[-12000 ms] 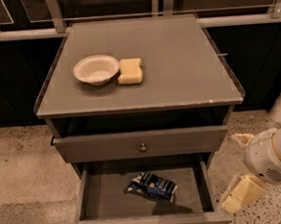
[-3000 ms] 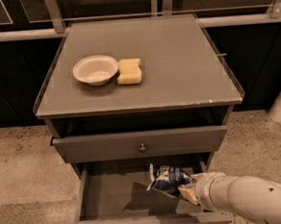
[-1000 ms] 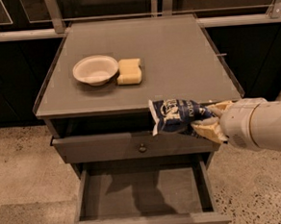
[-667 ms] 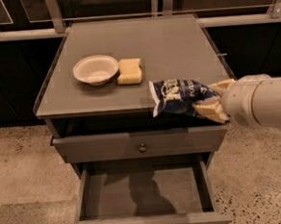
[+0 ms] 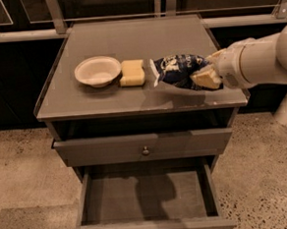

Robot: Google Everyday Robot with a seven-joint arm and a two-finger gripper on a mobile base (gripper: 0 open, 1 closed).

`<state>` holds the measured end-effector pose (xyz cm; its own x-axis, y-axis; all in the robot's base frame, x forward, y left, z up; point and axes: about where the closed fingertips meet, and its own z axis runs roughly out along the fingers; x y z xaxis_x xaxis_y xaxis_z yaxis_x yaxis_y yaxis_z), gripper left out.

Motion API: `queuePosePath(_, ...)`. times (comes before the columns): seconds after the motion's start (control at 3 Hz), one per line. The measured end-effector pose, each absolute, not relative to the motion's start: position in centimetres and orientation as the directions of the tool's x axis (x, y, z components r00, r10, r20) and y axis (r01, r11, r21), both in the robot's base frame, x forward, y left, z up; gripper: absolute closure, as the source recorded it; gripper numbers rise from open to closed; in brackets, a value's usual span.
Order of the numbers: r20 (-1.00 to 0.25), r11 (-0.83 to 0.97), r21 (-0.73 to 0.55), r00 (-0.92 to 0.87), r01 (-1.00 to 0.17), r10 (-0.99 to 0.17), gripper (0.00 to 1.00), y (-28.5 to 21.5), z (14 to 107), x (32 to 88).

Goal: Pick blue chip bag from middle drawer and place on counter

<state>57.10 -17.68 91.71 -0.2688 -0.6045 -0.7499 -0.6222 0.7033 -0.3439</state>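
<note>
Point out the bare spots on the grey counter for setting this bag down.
Bare: the flat grey counter's back strip behind the white round bowl and yellow sponge block, and its front-left corner. Crowded: the right side, where the pincer holds the dark-blue foil chip bag.

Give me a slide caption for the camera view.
Gripper holds the blue chip bag over the counter beside the sponge; middle drawer open below.

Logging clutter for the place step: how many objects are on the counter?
2: white bowl left of centre, yellow sponge beside it on the counter. The blue chip bag hangs over the right side in the gripper, contact unclear. Nothing looks hidden.
</note>
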Motion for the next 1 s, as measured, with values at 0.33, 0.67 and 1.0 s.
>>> queuePosePath(0.33,-0.758,0.717,-0.322,-0.285,-0.618,-0.586,1.00,-18.1,90.9,61.3)
queuePosePath(0.67,-0.757,0.741,-0.305,-0.320,-0.598,-0.570,1.00,-19.3,89.4,64.5)
queuePosePath(1.0,-0.757,0.743,-0.303,-0.324,-0.597,-0.568,0.80,-19.3,89.3,64.7)
